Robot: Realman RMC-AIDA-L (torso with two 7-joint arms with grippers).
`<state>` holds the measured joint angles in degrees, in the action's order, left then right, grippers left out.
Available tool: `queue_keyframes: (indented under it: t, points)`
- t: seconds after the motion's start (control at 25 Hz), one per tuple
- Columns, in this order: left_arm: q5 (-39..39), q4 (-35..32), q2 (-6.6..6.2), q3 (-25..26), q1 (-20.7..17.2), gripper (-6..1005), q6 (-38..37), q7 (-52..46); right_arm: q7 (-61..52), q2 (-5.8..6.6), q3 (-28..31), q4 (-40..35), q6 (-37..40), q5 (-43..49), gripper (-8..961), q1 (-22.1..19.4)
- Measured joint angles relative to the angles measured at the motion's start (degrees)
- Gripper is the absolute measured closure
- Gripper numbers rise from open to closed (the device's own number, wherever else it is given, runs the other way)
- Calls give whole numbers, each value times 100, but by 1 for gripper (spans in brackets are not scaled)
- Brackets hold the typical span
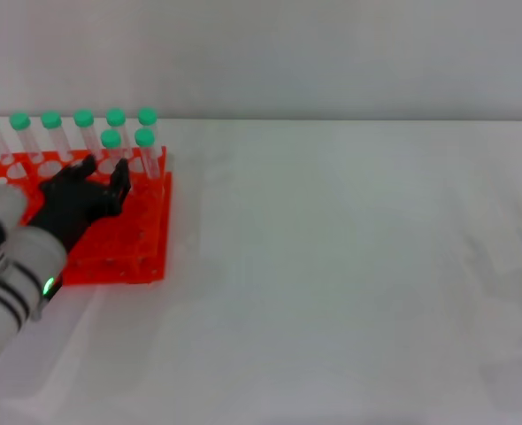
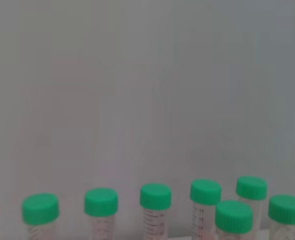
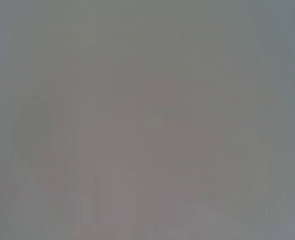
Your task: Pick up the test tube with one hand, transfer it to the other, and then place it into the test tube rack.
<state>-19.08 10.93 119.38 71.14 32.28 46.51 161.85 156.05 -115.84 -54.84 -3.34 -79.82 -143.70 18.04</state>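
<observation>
The orange-red test tube rack [image 1: 128, 239] stands at the table's far left. Several green-capped clear tubes stand upright in its back rows, and none lies on the table. I cannot tell the task's test tube from the others. My left gripper [image 1: 102, 179], a black hand on a white arm, hovers over the rack, open and empty. Its fingertips [image 1: 119, 181] are just in front of the nearest tube [image 1: 111, 142]. The left wrist view shows the green caps in a row, two nearer caps [image 2: 234, 216] in front. My right gripper is out of view.
The white table [image 1: 349, 266] stretches to the right of the rack, and a pale wall [image 1: 332, 53] rises behind it. The right wrist view shows only a plain grey surface [image 3: 147, 120].
</observation>
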Motion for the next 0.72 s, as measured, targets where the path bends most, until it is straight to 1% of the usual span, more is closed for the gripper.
queue_keyframes:
  t: [0.16,0.32,0.4,0.48,0.64,0.72]
  points:
    - [-18,130,12,5,-459,503,575,-10,8,4,0,-7,0,0,221,-2]
    - [-284,136,40,4,-1084,414,1287,-61,11,7,24,-12,0,0,221,-3]
    - [-562,131,58,-26,-1487,369,1661,-262,12,11,43,-6,0,-2,221,-12]
    - [-725,100,63,-36,-1782,308,1972,-669,12,15,50,-5,1,-11,221,-29]
    - [-968,52,47,-7,-2097,151,2342,-1301,13,18,53,-26,1,-30,221,-54]
    - [-1034,50,46,-6,-2155,139,2458,-1336,13,18,53,-31,2,-39,221,-53]
